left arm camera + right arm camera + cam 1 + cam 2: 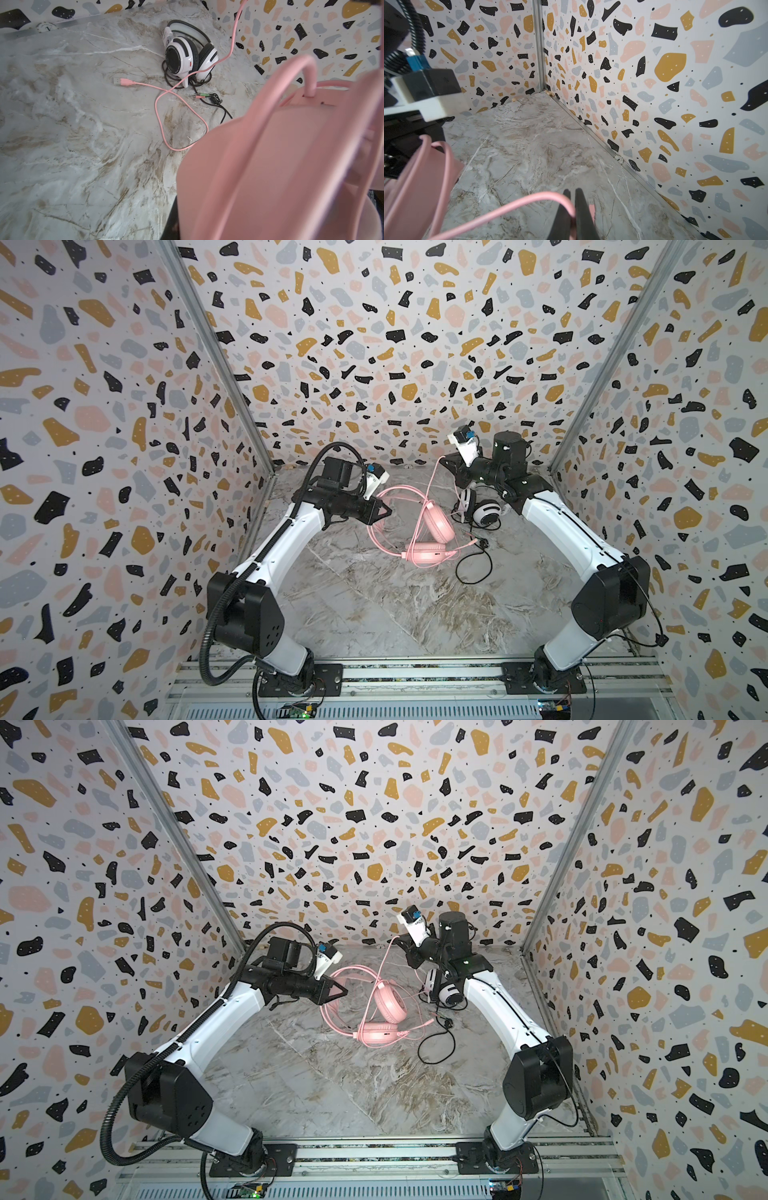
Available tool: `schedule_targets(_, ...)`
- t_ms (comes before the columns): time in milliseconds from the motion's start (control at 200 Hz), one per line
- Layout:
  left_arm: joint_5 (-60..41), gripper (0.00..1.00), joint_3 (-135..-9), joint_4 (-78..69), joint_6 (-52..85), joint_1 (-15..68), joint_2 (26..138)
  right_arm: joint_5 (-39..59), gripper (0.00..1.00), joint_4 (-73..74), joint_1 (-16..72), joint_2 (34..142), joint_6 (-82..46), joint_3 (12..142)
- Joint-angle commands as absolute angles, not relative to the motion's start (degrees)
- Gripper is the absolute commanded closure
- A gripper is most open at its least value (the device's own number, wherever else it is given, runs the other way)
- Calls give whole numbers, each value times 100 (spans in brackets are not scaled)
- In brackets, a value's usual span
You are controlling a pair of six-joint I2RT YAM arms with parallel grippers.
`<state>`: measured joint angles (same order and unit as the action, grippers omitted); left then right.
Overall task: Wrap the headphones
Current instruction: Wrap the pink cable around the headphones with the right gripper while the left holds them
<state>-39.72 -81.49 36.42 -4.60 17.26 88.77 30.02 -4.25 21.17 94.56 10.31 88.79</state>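
Two headsets: pink headset (438, 524) is held above mid worktop (374, 605); white headset (486, 512) just right of it.
Left gripper (384, 512): nearer, clamped on the pink headset's band.
Right gripper (572, 193): far side, pinching pink cord (529, 196), which runs nearward to the earcups.

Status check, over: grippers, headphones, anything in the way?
Left gripper shut on pink headphones. Right gripper shut on pink cord, raised. White headphones untouched, black cord trailing close by.

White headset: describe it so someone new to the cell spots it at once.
Start at the marble tabletop, back right, beside the right arm. The white headset lies there amid loops of black cord. Unlike the pink headset nearby, its cups are white with black stripes and pads.
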Motion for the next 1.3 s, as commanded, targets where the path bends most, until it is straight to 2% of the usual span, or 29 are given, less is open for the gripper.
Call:
schedule_targets(0, -4859, 100, -8414, 3520, -403, 1740, 8506, 3062, 100, 159, 1979, 9429, 687, 8690)
schedule_targets(215, -5387, 100, -8460, 2994, 33, 1723, 8347, 3319, 100, 386, 1949, 9493, 572, 8334)
schedule_targets(345, -5588, 100, -8491, 2770, 246, 1714, 8319, 3799, 90, 561, 1877, 9550, 339, 8242)
schedule_targets(736, -5986, 100, -8338, 1758, 1162, 1565, 8129, 5364, 73, 1216, 1546, 9732, -517, 8064)
schedule_targets(1046, -6084, 100, -8394, 1367, 1575, 1521, 8112, 5745, 64, 1476, 1446, 9909, -745, 7812)
schedule_targets(1291, -6121, 100, -8580, 692, 2395, 1503, 8068, 5906, 52, 2011, 1524, 10105, -1060, 7479)
